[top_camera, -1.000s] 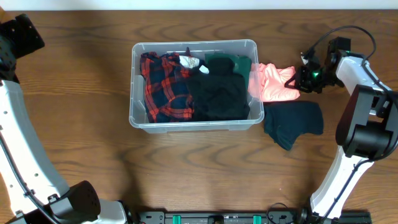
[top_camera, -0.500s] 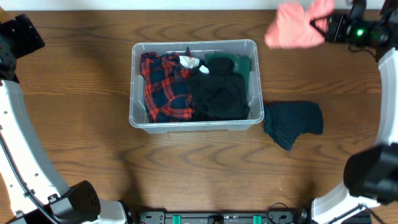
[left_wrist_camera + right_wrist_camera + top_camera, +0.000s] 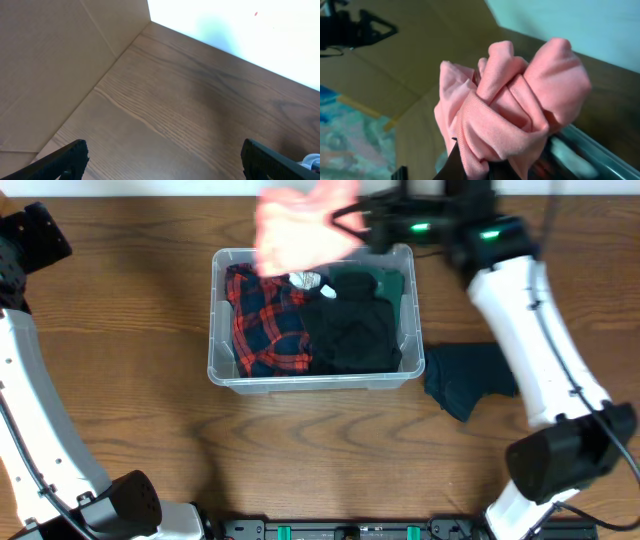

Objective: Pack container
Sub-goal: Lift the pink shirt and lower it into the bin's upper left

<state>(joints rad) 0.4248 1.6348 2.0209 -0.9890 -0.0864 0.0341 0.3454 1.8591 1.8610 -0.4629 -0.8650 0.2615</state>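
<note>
above the container (image 3: pixel 310 383), right gripper (image 3: pixel 340 220) pinches a pink garment (image 3: pixel 295 230); left gripper (image 3: pixel 165 160), seen only wrist-side, gapes empty.

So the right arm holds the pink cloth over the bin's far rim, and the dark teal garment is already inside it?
No: the dark teal garment lies on the table beside the container, not inside, as the overhead view shows. The right gripper does hold the pink cloth over its far rim.

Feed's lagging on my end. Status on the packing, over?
Left gripper open, empty. Right gripper shut on pink garment, over the container. Dark garment lies on table beside it. Nothing in the way.
</note>
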